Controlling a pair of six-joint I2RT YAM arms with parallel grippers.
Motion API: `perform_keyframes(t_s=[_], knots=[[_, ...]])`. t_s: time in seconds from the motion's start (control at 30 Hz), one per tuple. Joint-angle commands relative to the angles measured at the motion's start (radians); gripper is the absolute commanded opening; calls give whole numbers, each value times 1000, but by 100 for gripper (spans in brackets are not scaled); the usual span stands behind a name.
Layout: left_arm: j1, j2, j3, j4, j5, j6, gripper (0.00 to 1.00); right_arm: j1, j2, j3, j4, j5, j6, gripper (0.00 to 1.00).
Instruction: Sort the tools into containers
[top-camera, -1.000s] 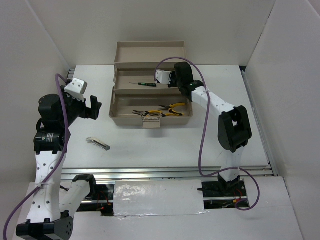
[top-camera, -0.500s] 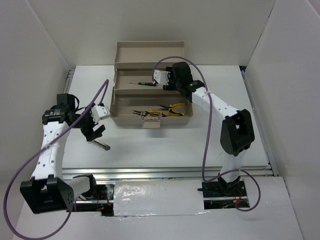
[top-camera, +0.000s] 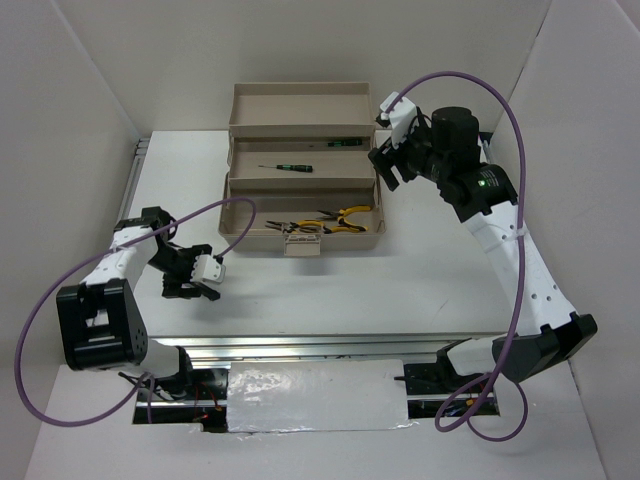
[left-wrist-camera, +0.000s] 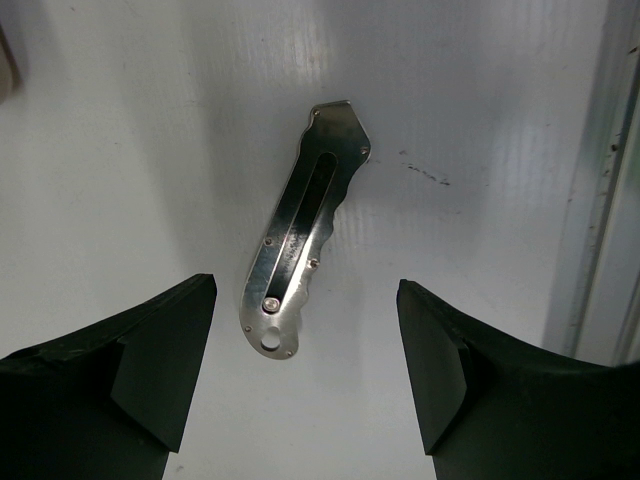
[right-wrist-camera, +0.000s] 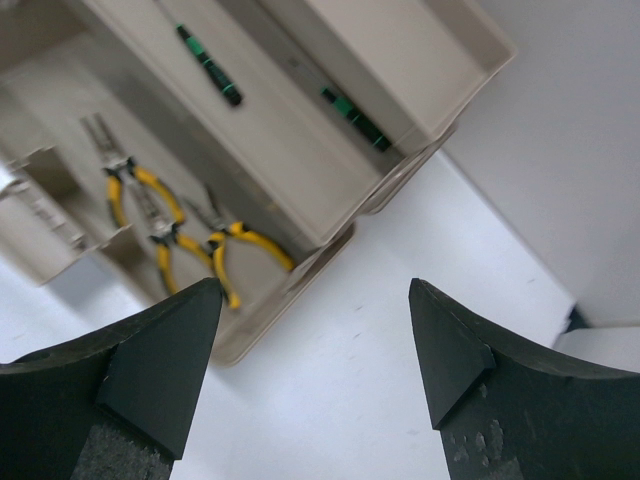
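A small grey metal tool (left-wrist-camera: 305, 225) lies flat on the white table. My left gripper (left-wrist-camera: 305, 290) hangs open just above it, its near end between the fingers without touching; in the top view the left gripper (top-camera: 193, 286) covers it. Three yellow-handled pliers (top-camera: 322, 222) lie in the lowest tier of the beige toolbox (top-camera: 250, 243). One green-marked screwdriver (top-camera: 285, 167) rests in the middle tier, another screwdriver (top-camera: 345, 141) in the upper tier. My right gripper (top-camera: 386, 166) is open and empty, raised beside the box's right end. The right wrist view shows the pliers (right-wrist-camera: 165, 225) and both screwdrivers (right-wrist-camera: 210, 65).
The box's lid section (top-camera: 300, 103) stands open at the back. White walls close in the table on the left, right and rear. A metal rail (top-camera: 340, 345) runs along the near edge, close to the left gripper.
My left arm swung down over the grey tool. The right gripper opened, left a screwdriver in the upper tier and drew back to the right.
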Motion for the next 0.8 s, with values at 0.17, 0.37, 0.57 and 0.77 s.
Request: perform_keyframes(t_s=[0.17,0.37,0.57,0.77], knots=[[11,127,-23,161,-14,175,85,-143,-17,-16,-201,-202,203,83],[8,225,22,164,-41,179,79,-206,-37,-41,-214,-236,217,82],[10,201,-79,206,-75,231,62,-237,-14,-29,-224,-262,225,81],[10,142,-144,203,-93,218,43,-246,-8,-13,-231,-277,240,80]])
